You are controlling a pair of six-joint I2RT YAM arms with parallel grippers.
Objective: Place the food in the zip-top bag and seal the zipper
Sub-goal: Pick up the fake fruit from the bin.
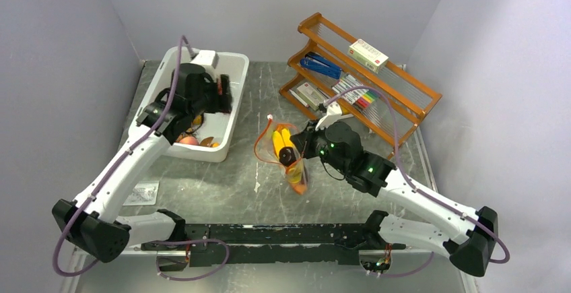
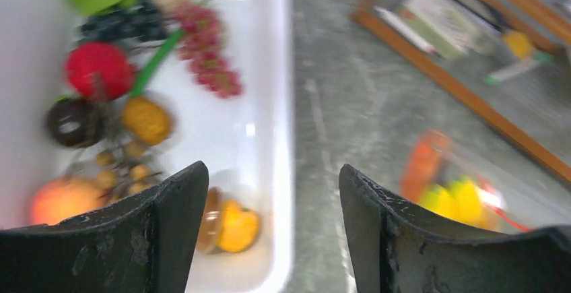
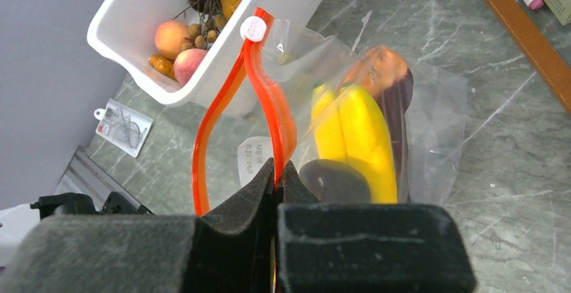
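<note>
A tub (image 1: 237, 98) is set on the surface (image 1: 222, 192) at the far left, and toy fruits (image 2: 99, 71) are gathered in it. The left gripper (image 1: 222, 95) is held above its right side, fingers (image 2: 168, 232) spread with nothing between them. A rack (image 1: 315, 19) is stood at the far right. Between the two, nearer the front, the zip-top bag (image 1: 264, 150) is laid (a banana bunch (image 1: 281, 141) is lodged inside), and its zipper (image 3: 276, 108) is pinched by the right gripper (image 3: 277, 178) from the bag's right. A small packet (image 1: 143, 192) is found in front of the tub.
</note>
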